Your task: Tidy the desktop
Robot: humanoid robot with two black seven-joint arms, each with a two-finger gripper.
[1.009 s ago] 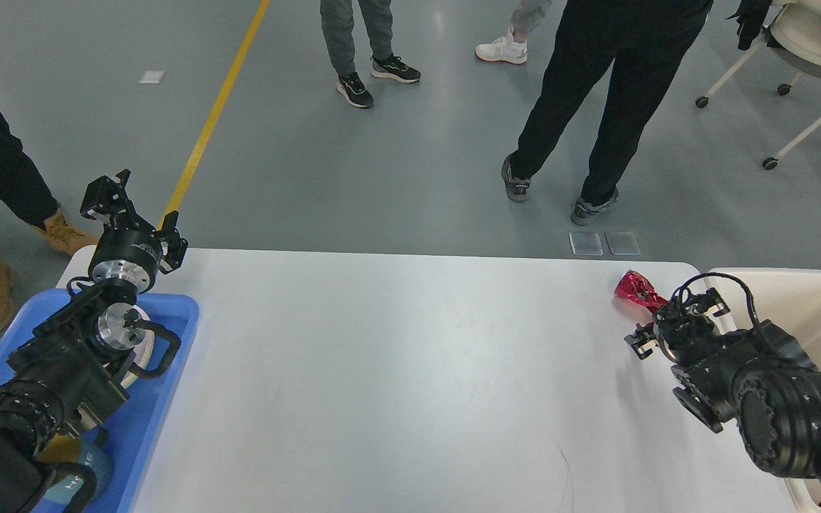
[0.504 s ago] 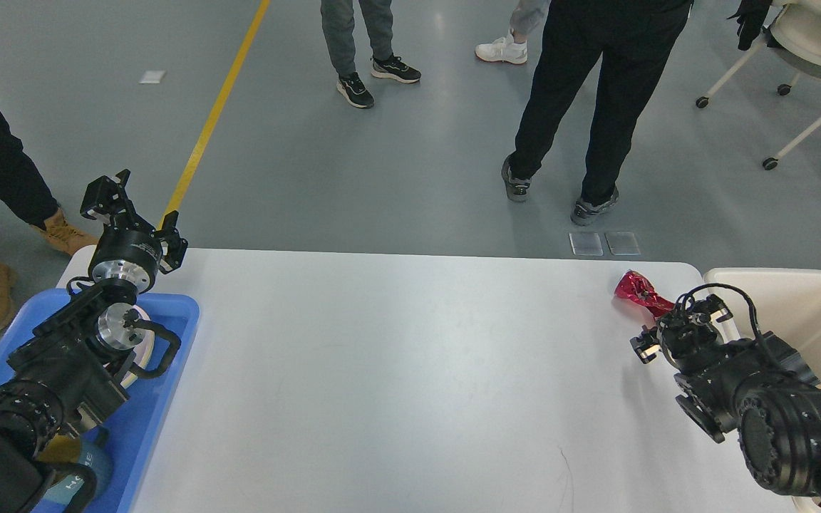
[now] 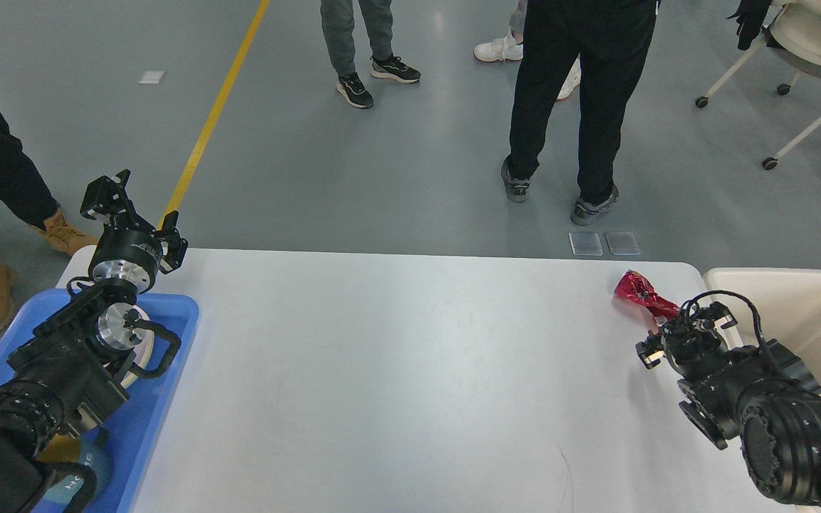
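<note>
Desktop (image 3: 396, 370) fills the lower middle, nearly bare: one crumpled red wrapper (image 3: 640, 293) left at 2 o'clock beside cream bin (image 3: 809, 313); right gripper (image 3: 681, 329) touching it, grip cannot be told; left gripper (image 3: 132, 214) spread, empty, over blue tray (image 3: 168, 356).
</note>
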